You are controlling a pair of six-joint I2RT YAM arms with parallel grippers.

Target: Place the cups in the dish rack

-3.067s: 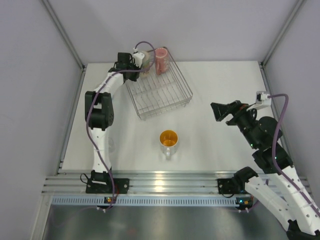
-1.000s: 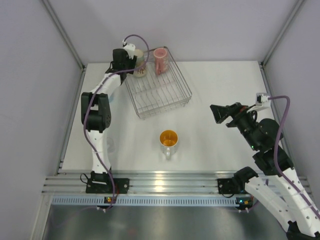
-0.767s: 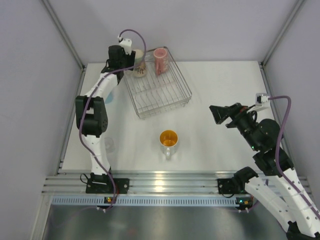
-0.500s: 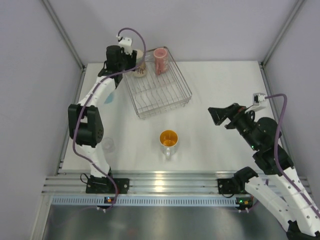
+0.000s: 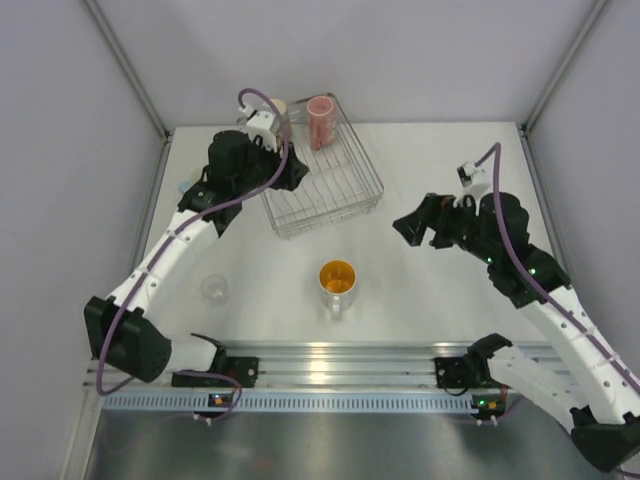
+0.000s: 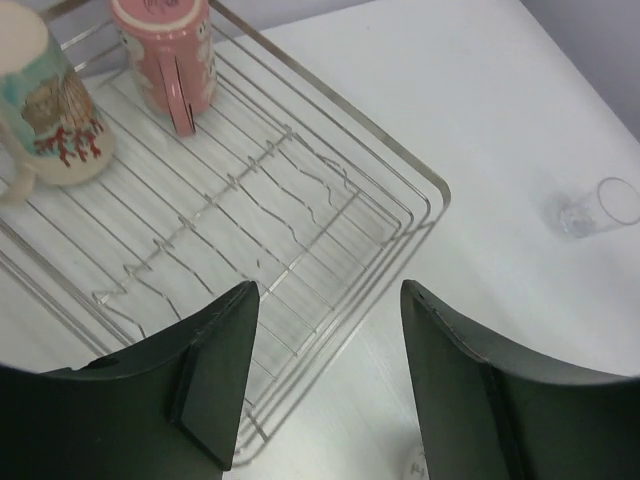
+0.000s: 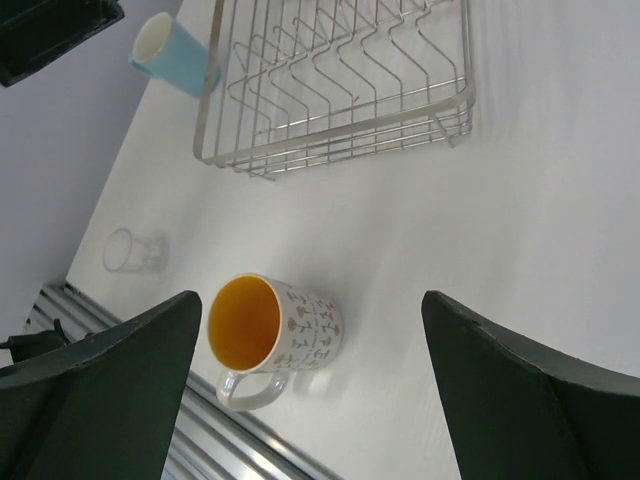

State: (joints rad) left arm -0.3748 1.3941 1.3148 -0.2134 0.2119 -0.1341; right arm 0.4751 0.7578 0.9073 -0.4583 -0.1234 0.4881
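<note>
Left pincer [image 6: 330, 295]: fingers apart, nothing between them. It hangs over the left side of the dish rack [image 5: 325, 190], looking down into the wire grid.
Right pincer [image 5: 418, 225]: spread wide, empty, above the table [image 5: 440, 150] to the right of the rack and apart from it.
The rack sits far-centre on the table, turned at an angle.
In the rack, at the far corner: pink mug [image 6: 165, 50] and cream mug with a bear print [image 6: 50, 110], side by side, small gap between them. Pink mug's handle faces the left wrist camera.
Outside the rack:
- speckled mug [image 7: 280, 325], orange-yellow inside, upright on the table on the near side of the rack and apart from it, handle toward the near edge.
- light blue cup [image 7: 175, 55] on the table right at the rack's left corner; can't tell if it touches the wire.
- clear glass tumbler [image 5: 214, 289] left of the speckled mug, well apart from it.
- second clear tumbler [image 6: 600, 205] on the table past the rack's right corner.
</note>
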